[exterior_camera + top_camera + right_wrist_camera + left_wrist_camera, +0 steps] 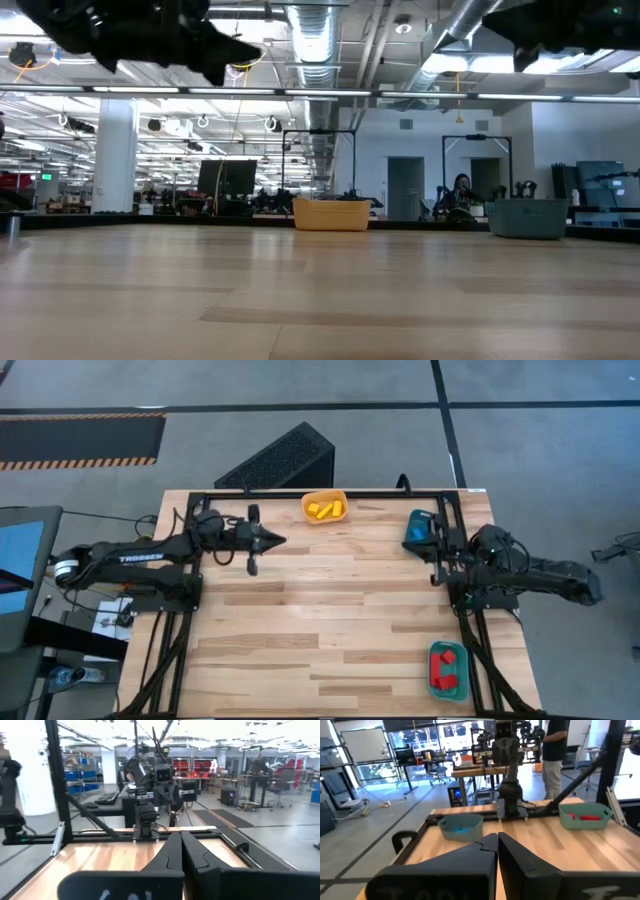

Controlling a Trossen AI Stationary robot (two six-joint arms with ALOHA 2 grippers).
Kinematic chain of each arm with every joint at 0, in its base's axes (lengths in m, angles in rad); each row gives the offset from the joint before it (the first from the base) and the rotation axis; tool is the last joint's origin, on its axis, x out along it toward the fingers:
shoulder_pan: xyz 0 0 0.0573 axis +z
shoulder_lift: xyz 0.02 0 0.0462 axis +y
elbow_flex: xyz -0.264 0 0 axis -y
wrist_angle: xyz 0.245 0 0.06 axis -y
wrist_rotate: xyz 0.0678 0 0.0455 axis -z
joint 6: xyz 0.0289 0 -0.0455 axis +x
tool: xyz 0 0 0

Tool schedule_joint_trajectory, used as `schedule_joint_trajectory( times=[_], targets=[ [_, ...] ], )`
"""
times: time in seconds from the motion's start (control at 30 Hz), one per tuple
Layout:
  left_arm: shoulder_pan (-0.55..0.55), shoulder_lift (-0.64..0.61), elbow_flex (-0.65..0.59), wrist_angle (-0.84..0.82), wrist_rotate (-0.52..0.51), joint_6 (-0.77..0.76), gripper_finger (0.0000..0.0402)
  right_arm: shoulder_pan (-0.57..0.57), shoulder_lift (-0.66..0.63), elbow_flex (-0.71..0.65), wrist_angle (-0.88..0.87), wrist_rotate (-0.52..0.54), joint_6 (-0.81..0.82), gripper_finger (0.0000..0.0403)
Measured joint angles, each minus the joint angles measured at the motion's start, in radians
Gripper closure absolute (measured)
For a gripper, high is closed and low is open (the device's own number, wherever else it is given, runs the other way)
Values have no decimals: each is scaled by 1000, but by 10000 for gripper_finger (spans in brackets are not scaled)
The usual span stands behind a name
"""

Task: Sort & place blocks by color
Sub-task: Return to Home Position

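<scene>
Yellow blocks (325, 510) lie in an orange tray (306, 502) at the table's far edge. Blue blocks (417, 536) lie in a blue tray (412, 518) at the far right. Red blocks (447, 668) lie in a teal tray (434, 692) at the near right. My left gripper (278, 541) is shut and empty; it points level toward the table's right, high over the far left part (497, 841). My right gripper (181, 839) is shut and empty. It is drawn back over the right edge (443, 552) beside the blue tray and points toward the left.
A black frame (330, 494) runs along the table's far edge and down both sides by the arm bases. The wide wooden middle (330, 610) holds no objects. A person (555, 750) stands beyond the table's right side, another sits far behind (462, 192).
</scene>
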Motion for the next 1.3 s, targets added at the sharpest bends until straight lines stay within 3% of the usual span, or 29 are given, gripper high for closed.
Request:
schedule_joint_trajectory(
  times=[0.23, 0.47, 0.7, 0.87, 0.97, 1.1, 1.3],
  targets=[
    [2, -156, -157, 14, -85, -44, 400, 20, -95, -122, 82, -42, 38, 397],
    [2, -298, -235, 13, -76, -63, 400, 112, -128, -254, 240, -45, 146, 400],
    [-19, -419, -350, 99, -104, -120, 400, 254, -130, -266, 239, -10, 153, 400],
    [-58, -492, -405, 146, -148, -139, 400, 330, -170, -266, 164, 43, 54, 400],
    [-86, -532, -412, 163, -166, -141, 400, 348, -201, -266, 142, 108, 2, 400],
    [-119, -568, -413, 156, -163, -106, 400, 347, -235, -266, 116, 111, -2, 394],
    [-137, -639, -413, 20, -128, -125, 400, 347, -269, -266, 74, 109, 30, 400]
  ],
)
